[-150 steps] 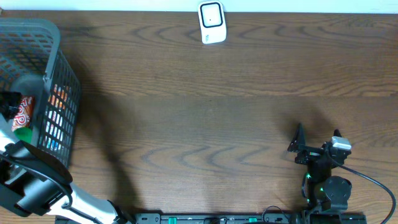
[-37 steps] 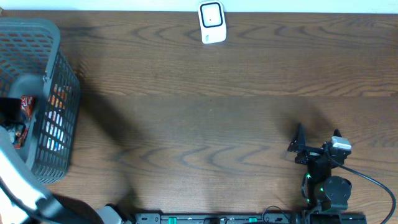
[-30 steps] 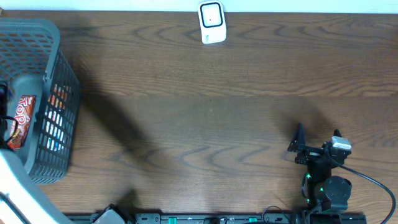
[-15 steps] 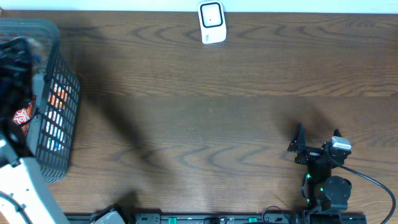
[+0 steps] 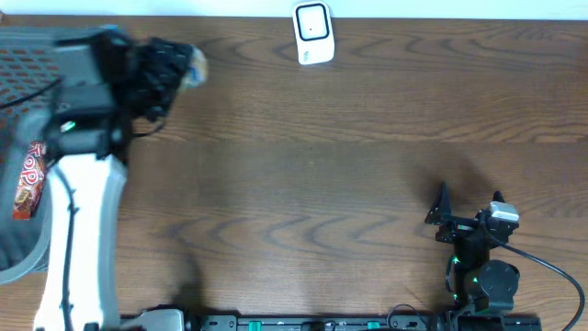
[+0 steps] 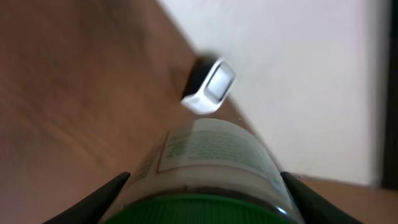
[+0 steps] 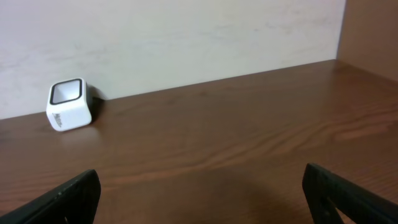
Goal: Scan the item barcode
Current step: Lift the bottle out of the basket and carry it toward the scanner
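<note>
Jar [image 6: 210,163] with a green lid and a pale printed label sits pinched in the left claw [image 6: 208,208], a dark finger [image 6: 102,200] on each side. From overhead it is a blur at the left claw's [image 5: 173,66] tip, above the tabletop [image 5: 322,184], left of the white scanner [image 5: 313,34] and apart from it. Farther left of the scanner stands a grey basket [image 5: 32,35] holding a red packet [image 5: 29,179]. The right claw [image 5: 469,202] is spread wide and empty, well apart from the scanner.
</note>
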